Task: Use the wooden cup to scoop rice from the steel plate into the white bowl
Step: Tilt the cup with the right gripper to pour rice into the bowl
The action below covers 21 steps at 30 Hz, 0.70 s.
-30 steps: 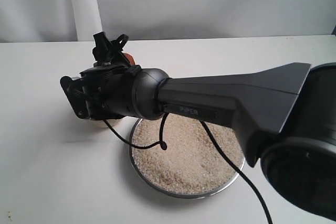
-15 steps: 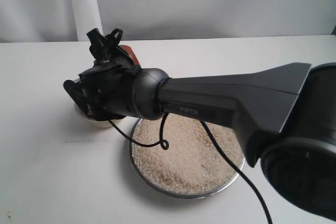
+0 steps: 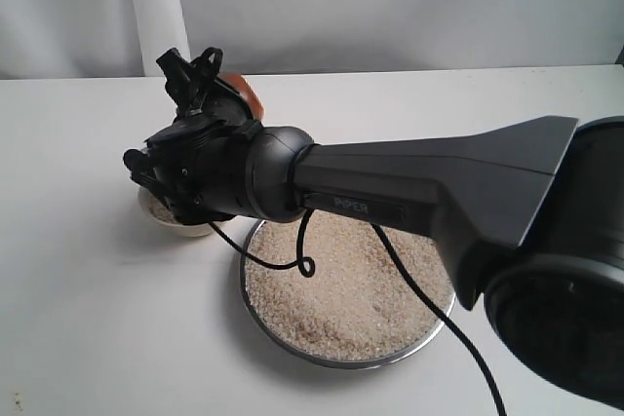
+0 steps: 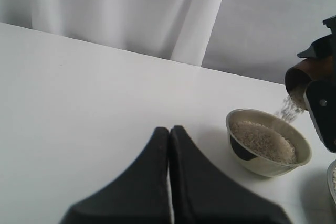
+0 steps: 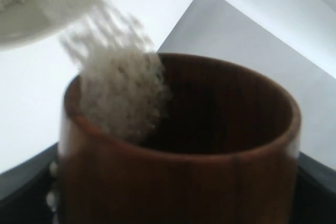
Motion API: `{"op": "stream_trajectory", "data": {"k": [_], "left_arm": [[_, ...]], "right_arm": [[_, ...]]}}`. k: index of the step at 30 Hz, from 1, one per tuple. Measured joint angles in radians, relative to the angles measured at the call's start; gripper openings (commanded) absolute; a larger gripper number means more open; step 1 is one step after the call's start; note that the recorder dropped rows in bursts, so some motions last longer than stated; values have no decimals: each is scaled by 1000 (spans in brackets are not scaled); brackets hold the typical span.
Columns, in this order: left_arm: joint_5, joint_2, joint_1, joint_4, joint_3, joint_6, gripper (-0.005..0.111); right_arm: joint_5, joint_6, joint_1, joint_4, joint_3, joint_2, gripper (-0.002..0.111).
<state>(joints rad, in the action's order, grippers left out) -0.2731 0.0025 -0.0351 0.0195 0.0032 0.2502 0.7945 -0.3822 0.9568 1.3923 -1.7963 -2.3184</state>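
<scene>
Reddish-brown wood showed between the dark fingers of the right gripper point(image 3: 198, 80): the wooden cup point(image 5: 178, 182) was clamped there and tipped steeply above the white bowl point(image 4: 251, 162), and rice point(image 5: 123, 95) streamed from its lip down into the bowl. Inside the bowl lay a layer of grains lying well below the rim. The bowl stood on the white table point(image 3: 88, 319), well short of the far edge, just beside the steel plate point(image 3: 336, 363) and to its left in the exterior view. A broad, shallow layer of rice covered the plate. The left gripper point(image 4: 169, 129) pointed across the table toward its far edge, apart from the bowl, its two jaws pressed flat together.
</scene>
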Motion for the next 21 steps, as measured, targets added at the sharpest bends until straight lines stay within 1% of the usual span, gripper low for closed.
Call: {"op": "stream_trajectory", "data": {"k": [5, 11, 21], "left_arm": [[0, 0, 0, 0, 0, 0, 0], [0, 0, 0, 0, 0, 0, 0], [0, 0, 0, 0, 0, 0, 0]], "right_arm": [[0, 3, 0, 64, 0, 0, 0], [0, 64, 0, 157, 0, 0, 0], [-30, 67, 10, 206, 0, 0, 0]]}}
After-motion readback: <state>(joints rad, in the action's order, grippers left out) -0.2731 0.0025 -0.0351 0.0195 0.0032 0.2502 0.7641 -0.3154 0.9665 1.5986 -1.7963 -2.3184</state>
